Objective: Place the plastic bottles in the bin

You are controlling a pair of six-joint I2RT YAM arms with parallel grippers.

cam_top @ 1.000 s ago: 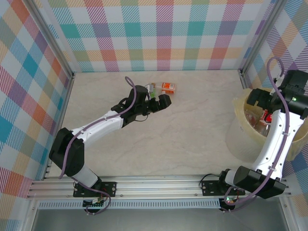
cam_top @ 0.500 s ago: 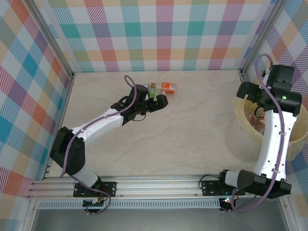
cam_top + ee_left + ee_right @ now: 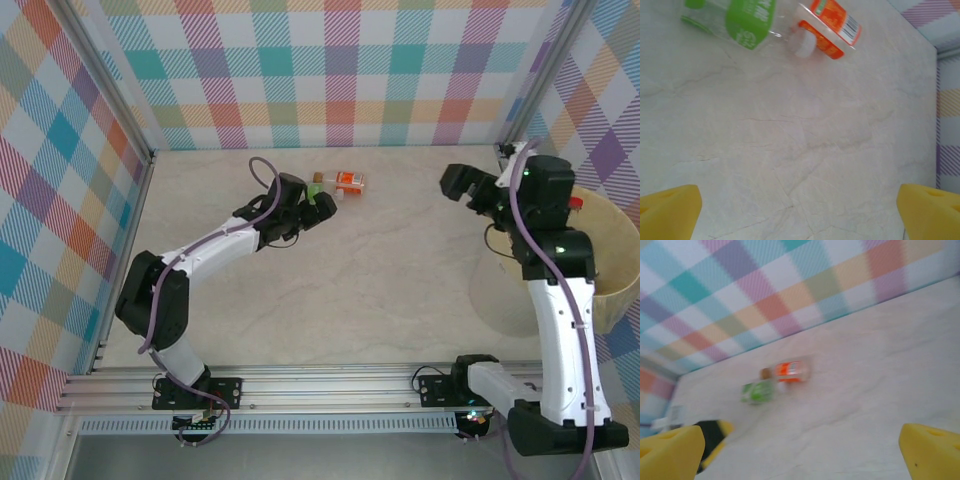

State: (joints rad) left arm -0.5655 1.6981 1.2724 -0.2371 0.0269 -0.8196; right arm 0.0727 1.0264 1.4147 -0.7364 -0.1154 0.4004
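Orange-labelled bottle (image 3: 350,181) flat, lengthwise along back wall (image 3: 340,70).

Bare and open across the middle, the near edge and the left side of the table (image 3: 400,290). Near the far edge, blocked by the green-labelled bottle (image 3: 735,17) and the orange-labelled bottle (image 3: 832,25), lying close together, with the left gripper (image 3: 800,210) spread wide just before them. At the right edge, taken up by the bin (image 3: 615,240), with the right gripper (image 3: 800,450) spread wide to its left.

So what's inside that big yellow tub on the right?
In the tub, a small red piece, maybe a bottle cap, shows near the far rim. The right arm crosses over it and hides most of the inside.
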